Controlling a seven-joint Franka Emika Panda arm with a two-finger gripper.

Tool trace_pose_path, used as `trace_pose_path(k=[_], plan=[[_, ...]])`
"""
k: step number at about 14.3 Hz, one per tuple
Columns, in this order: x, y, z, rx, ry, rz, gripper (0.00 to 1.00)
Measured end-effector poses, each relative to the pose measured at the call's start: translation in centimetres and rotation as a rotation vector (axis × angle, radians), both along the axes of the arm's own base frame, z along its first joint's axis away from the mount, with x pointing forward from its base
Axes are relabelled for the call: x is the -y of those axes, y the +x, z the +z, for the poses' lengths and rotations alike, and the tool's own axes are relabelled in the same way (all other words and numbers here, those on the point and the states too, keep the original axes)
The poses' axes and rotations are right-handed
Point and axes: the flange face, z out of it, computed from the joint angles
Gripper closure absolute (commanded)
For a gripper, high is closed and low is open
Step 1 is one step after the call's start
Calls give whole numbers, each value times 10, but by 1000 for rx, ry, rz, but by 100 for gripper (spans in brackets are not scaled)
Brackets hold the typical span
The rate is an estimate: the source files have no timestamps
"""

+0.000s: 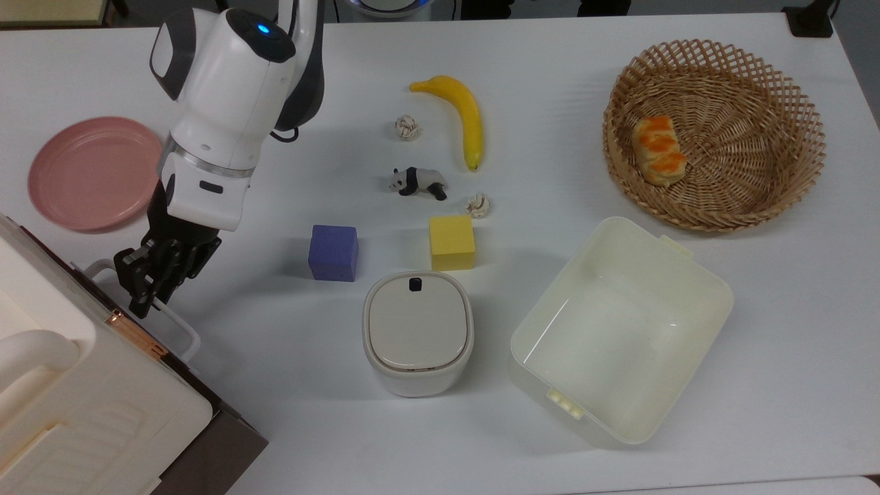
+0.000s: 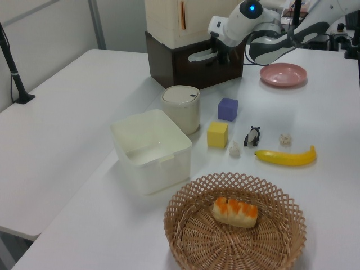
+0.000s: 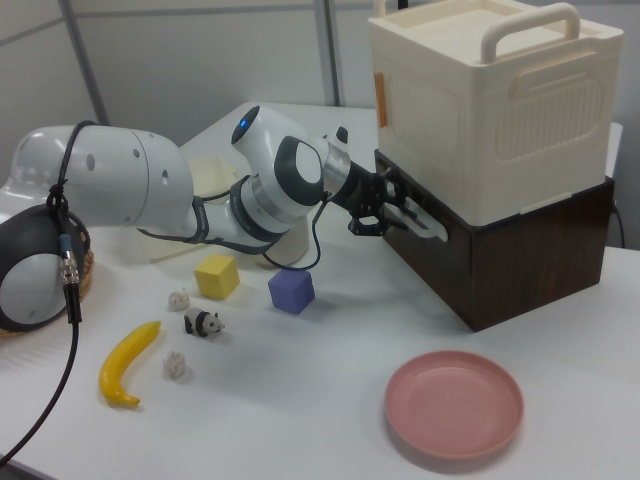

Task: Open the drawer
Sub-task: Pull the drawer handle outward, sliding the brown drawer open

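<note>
The drawer [image 1: 230, 436] is the dark brown base under a cream cabinet [image 1: 82, 405] at the top view's lower left, and its front sits flush and closed. Its white loop handle [image 1: 184, 328] sticks out toward the table. My gripper [image 1: 152, 289] hangs at the handle's upper part, fingers close together with the bar between them. In the left view the gripper [image 2: 222, 54] is at the right end of the handle [image 2: 198, 55] on the dark front [image 2: 185, 72]. In the right view the gripper [image 3: 392, 212] meets the handle [image 3: 428, 226] at the cabinet's left face.
A pink plate [image 1: 95, 172] lies just beyond the gripper. A purple cube [image 1: 333, 252], a white lidded container [image 1: 417, 333] and a yellow cube [image 1: 452, 242] stand to its right in the top view. Further right are a cream bin [image 1: 708, 289] and a wicker basket [image 1: 790, 89].
</note>
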Motion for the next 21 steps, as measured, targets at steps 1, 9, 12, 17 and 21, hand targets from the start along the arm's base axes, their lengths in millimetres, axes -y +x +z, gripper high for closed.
trace_pose_path(k=[1, 9, 12, 17, 21], plan=[[-1, 0, 1, 2, 0, 1, 70], [-3, 1, 12, 18, -4, 4, 68], [-3, 1, 11, 18, -3, 4, 77], [-6, -1, 8, 16, 7, -3, 100], [-6, -4, 9, 20, 18, -14, 100]])
